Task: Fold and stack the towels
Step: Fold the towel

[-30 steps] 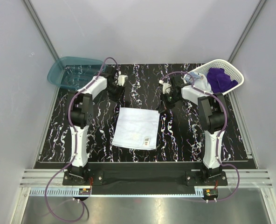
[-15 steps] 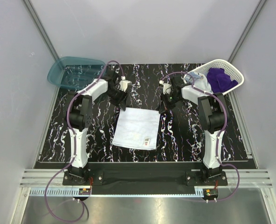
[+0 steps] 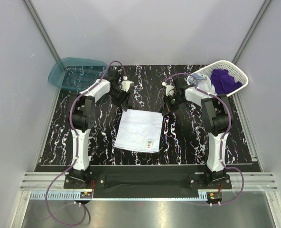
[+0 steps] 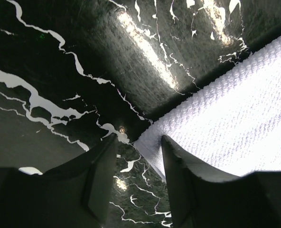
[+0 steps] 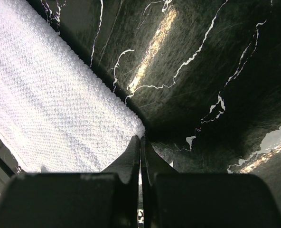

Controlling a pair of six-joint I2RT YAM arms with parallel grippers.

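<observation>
A white towel [image 3: 139, 130] lies flat on the black marble table. My left gripper [image 3: 125, 105] is open, and in the left wrist view [image 4: 138, 142] its jaws stand either side of the towel's [image 4: 235, 118] far left corner, low over the table. My right gripper [image 3: 163, 111] is shut on the far right corner, and in the right wrist view [image 5: 140, 141] its tips pinch the towel [image 5: 55, 109] there. A deep purple towel [image 3: 225, 79] and a light blue towel [image 3: 204, 85] lie in the white mesh basket [image 3: 240, 76].
A teal translucent bin [image 3: 74, 73] sits at the far left corner of the table. The basket stands at the far right, just behind my right arm. Grey walls close in on both sides and at the back.
My left gripper has moved right and nearer, from beside the teal bin down to the towel's far left corner. The right arm and the towel have not moved.
</observation>
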